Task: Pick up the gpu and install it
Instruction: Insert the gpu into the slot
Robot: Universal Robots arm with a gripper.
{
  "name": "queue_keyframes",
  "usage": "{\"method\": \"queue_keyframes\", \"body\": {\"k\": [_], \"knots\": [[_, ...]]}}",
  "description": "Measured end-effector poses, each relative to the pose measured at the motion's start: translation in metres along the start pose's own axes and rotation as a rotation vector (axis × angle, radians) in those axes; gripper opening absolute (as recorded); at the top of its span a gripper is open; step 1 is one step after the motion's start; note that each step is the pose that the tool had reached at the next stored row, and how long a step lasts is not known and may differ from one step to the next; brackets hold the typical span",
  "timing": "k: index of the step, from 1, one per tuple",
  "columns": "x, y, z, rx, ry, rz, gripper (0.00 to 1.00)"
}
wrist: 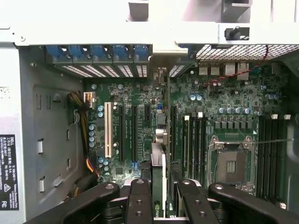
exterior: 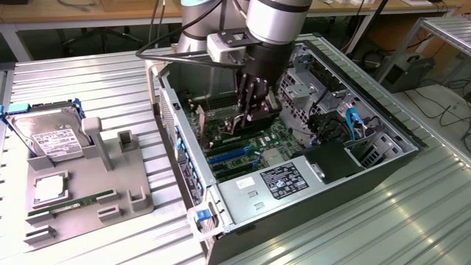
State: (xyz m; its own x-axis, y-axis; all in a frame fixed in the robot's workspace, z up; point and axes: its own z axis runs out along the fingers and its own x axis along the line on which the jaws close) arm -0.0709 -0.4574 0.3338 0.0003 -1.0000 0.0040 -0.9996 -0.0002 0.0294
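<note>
Handling: we judge the gpu (wrist: 158, 163) light, rigid and fragile; a thin card of this kind is best taken by its flat faces near the upper edge, clear of components and edge contacts. We see the gripper (wrist: 161, 186) inside the computer case (exterior: 294, 237); its fingers (wrist: 139, 200) stand narrow, clamped on the card; the card hangs edge-down over the motherboard (wrist: 219, 93), near the expansion slots (wrist: 120, 135); whether it is seated we cannot tell.
</note>
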Motion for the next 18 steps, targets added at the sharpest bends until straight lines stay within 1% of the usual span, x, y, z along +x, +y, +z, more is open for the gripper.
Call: {"method": "queue_keyframes", "body": {"k": [5, 18], "knots": [[0.0, 0.0036, 0.011, 0.0002, 0.0, 0.0, 0.26], [0.0, 0.0044, 0.0346, 0.0002, 0.0, 0.0, 0.26]]}}
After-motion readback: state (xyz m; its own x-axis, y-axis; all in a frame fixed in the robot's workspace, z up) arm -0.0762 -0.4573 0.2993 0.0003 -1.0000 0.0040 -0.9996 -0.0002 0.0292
